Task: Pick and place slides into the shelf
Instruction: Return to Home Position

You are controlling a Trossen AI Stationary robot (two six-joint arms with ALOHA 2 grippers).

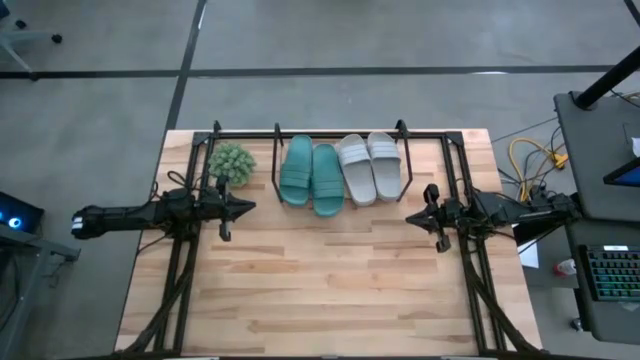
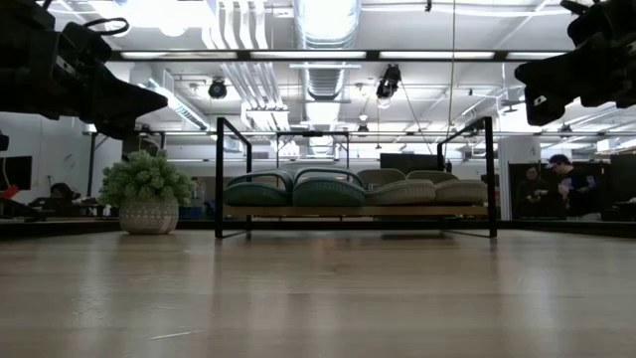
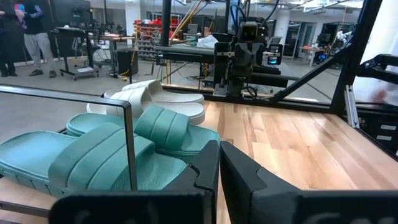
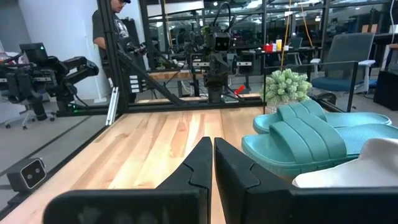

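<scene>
Right, all four slides sit in the shelf [image 1: 340,134], and both pincers hang empty above the worktop [image 1: 330,290].

From above I see the teal-green pair [image 1: 298,172] on the shelf's left half and the pale grey-white pair [image 1: 358,170] just beside it on the right, the four lying side by side between the hooped ends. One teal slide pokes a little further out at the front than the others. A small potted plant [image 1: 232,162] stands just outside the shelf's left end. My left pincer [image 1: 250,207] hovers near that plant, its fingers together and gripping nothing. My right pincer [image 1: 408,215] hovers off the shelf's right front corner, its fingers likewise pressed together with nothing between them.
</scene>
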